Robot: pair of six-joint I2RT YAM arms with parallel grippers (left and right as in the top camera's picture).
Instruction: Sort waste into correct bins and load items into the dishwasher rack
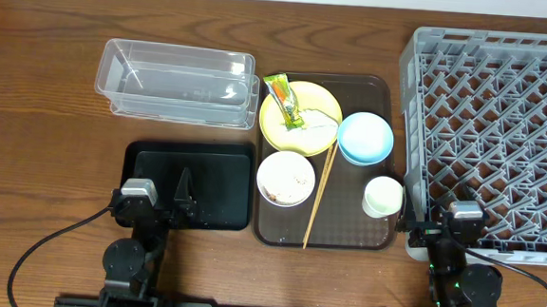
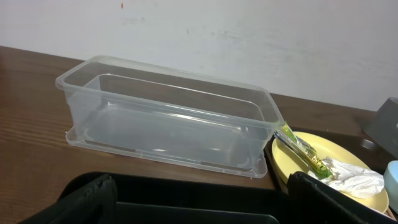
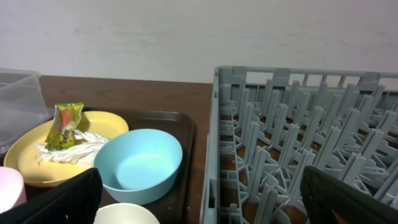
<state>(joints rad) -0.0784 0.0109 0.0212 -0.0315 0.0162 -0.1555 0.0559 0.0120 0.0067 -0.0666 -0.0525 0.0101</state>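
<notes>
There are two grippers. The left gripper stands wide, its two dark fingers far apart at the lower corners of the left wrist view, and it holds nothing. It hangs well above the black tray. The right gripper is spread just as wide and is also without load. It sits at the near left corner of the dishwasher rack.

There are two bins. The black tray is under the left gripper, and the clear tub stands just behind it, a little apart.

Between the bins and the single rack lies one brown serving tray on the wooden table. On it I count:
- one yellow plate, which carries one green-and-orange wrapper and the crumpled white paper;
- two bowls: the light blue bowl, touching the plate's right edge, and the white bowl in front of the plate, with the rice scraps inside;
- one small white cup, near the rack's wall;
- the chopsticks, lying close together between the white bowl and the cup, so that I cannot separate them to count.
</notes>
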